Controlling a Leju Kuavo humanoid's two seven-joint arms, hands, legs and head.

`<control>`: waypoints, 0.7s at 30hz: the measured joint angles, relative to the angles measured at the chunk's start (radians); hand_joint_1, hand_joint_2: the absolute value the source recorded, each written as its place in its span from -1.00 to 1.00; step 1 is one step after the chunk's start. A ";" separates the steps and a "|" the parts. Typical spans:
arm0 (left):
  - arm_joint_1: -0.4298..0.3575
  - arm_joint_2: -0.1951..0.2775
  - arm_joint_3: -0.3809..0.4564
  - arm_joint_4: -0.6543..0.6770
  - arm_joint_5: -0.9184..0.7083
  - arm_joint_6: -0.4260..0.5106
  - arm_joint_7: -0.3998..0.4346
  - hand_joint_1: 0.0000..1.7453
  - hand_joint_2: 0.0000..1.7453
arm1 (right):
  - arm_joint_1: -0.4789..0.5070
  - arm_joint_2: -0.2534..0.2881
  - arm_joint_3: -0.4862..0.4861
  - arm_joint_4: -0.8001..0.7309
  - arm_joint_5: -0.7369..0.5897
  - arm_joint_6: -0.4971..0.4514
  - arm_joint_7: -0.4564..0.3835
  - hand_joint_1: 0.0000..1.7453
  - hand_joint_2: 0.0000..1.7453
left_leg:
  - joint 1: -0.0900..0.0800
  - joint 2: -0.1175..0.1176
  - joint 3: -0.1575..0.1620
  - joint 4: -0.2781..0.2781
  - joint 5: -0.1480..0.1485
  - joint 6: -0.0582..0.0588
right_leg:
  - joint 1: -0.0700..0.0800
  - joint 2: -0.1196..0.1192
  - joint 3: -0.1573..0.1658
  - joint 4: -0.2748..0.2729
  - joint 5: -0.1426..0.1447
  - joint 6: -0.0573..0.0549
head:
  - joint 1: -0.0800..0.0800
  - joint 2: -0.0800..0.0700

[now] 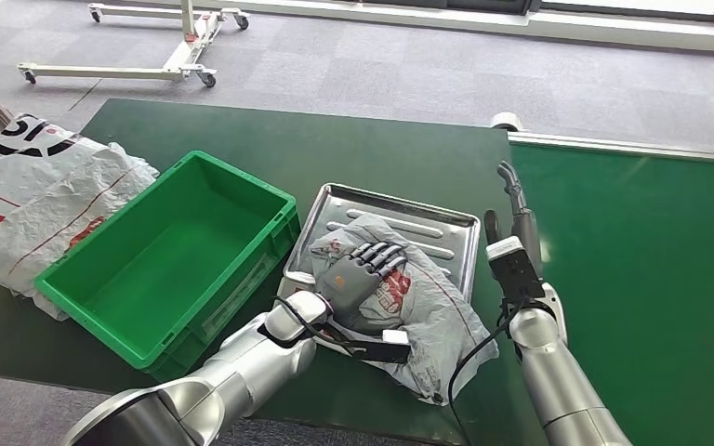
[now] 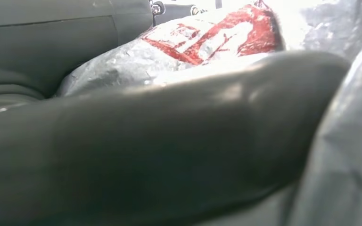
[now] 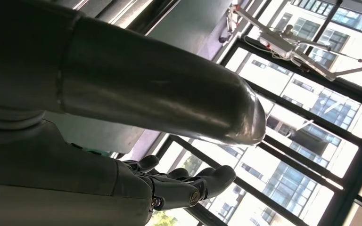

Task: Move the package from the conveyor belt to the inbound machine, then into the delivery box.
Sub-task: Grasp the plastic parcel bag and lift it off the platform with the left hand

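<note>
A dark green table [image 1: 400,158] stands on grey carpet, with a brighter green belt [image 1: 651,269] butting against it on the right and a white roller [image 1: 506,120] at the belt's far corner. A white wheeled frame [image 1: 172,60] sits on the floor beyond. On the table, a green crate [image 1: 74,283] holds nothing; just right of it lies a metal tray [image 1: 456,228]. The package [image 1: 432,316], a crumpled grey bag with red print, lies on the tray and spills over its near edge. Another bag [image 1: 28,200], white with red and black print, rests at the table's left end, touching the crate.

The left hand [image 1: 358,279] lies palm-down on the package, fingers curled over its top; whether they have actually clamped it I cannot tell. The right hand [image 1: 513,209] is raised edge-on beside the tray, over the belt's edge, fingers loosely bent and together, holding nothing.

The left wrist view brings the package's red lettering [image 2: 207,40] up close behind the thick thumb [image 2: 169,146]. The right wrist view looks up past the thumb [image 3: 160,99] and loosely bent fingers [image 3: 188,186] to large windows [image 3: 311,108] and buildings outside
</note>
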 joint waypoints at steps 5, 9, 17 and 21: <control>-0.004 0.000 -0.001 0.006 -0.005 -0.007 0.003 -1.00 -1.00 | -0.006 0.000 0.001 0.007 -0.003 0.006 0.000 -1.00 -1.00 | 0.000 0.000 0.000 0.000 0.000 0.000 | 0.000 0.000 0.000 0.000 0.000 0.000 | 0.000 0.000; -0.006 0.000 -0.001 0.008 -0.006 -0.009 0.004 -1.00 -1.00 | -0.008 0.000 0.002 0.009 -0.003 0.006 0.000 -1.00 -1.00 | 0.000 0.000 0.000 0.000 0.001 0.000 | 0.000 0.000 0.000 0.000 0.000 0.000 | 0.000 0.000; -0.007 0.000 -0.001 0.010 -0.007 -0.009 0.004 -1.00 -1.00 | -0.009 0.001 0.002 0.013 -0.003 0.006 0.000 -1.00 -1.00 | 0.000 0.000 0.000 0.000 0.001 0.000 | 0.000 0.000 0.000 0.000 0.001 0.000 | 0.000 0.000; -0.007 0.000 -0.001 0.010 -0.007 -0.009 0.004 -1.00 -1.00 | -0.009 0.001 0.002 0.013 -0.003 0.006 0.000 -1.00 -1.00 | 0.000 0.000 0.000 0.000 0.001 0.000 | 0.000 0.000 0.000 0.000 0.001 0.000 | 0.000 0.000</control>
